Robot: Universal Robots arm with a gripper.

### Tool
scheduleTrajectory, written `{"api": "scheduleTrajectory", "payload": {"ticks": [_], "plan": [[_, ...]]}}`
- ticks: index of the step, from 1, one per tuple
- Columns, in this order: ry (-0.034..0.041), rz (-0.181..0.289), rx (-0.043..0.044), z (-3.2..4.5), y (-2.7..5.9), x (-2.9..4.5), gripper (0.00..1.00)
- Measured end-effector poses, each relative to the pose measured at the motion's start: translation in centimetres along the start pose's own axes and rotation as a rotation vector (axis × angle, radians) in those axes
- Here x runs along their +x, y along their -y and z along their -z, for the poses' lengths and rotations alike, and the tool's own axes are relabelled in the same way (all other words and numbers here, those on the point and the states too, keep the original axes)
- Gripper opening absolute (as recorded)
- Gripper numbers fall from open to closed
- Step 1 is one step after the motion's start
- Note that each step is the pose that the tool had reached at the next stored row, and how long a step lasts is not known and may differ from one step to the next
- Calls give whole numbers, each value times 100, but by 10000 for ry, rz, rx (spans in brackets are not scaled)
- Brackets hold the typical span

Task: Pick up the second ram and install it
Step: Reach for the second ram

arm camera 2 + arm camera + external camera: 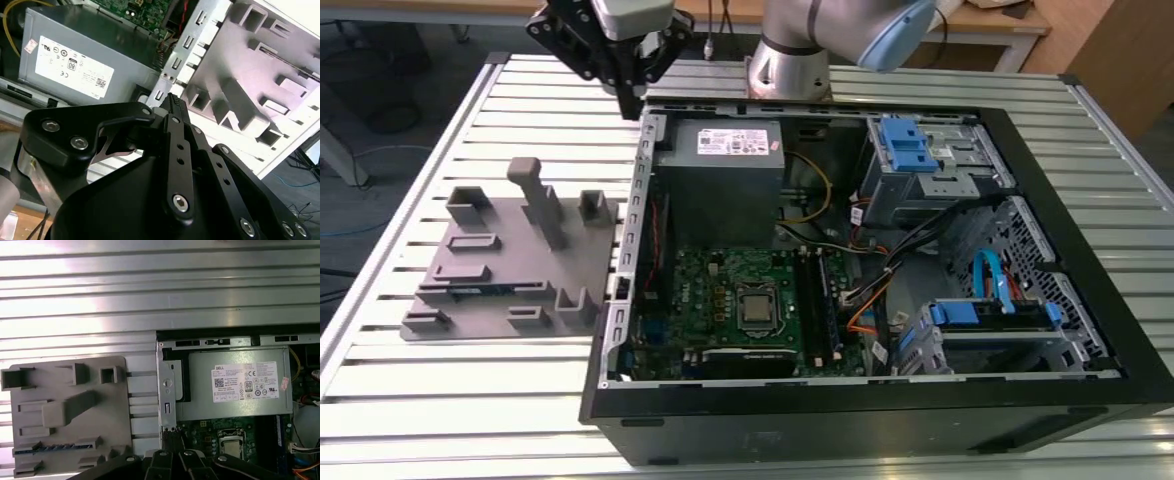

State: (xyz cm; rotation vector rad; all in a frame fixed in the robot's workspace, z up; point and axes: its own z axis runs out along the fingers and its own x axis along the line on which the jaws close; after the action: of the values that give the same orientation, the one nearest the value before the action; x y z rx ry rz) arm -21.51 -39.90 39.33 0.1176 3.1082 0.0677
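Slatted metal table (520, 400) is carrying everything you are working with. An open computer case (881, 425) is lying across the middle and right of the exterior view. A grey fixture block (494, 260) is sitting just beside it on the exterior view's left.

You are hovering the gripper (631, 103) in the upper left of the exterior view, above the case's back corner and near the power supply (720, 150). It is well apart from the block's slots. Its fingers are pressing together with nothing between them, as both wrist views are showing.

The second ram (47, 447) is standing on edge in a slot of the fixture block, showing as a thin blue-green strip in the first wrist view. In the exterior view that slot is lying in the lower left part of the block, far from the gripper.

By my judgement you are sitting at the very start of the job. The board is not yet lifted, so both the pickup and the seating are remaining. On the motherboard (720, 290), the long dark memory slots are running just to the right of the CPU socket (757, 305). I cannot tell which of them is already filled.
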Motion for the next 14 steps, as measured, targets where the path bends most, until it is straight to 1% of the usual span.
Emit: {"api": "scheduleTrajectory", "payload": {"ticks": [8, 14], "plan": [[11, 1, -1, 7, 18, 240, 11], [15, 1, -1, 13, 30, 403, 11]]}}
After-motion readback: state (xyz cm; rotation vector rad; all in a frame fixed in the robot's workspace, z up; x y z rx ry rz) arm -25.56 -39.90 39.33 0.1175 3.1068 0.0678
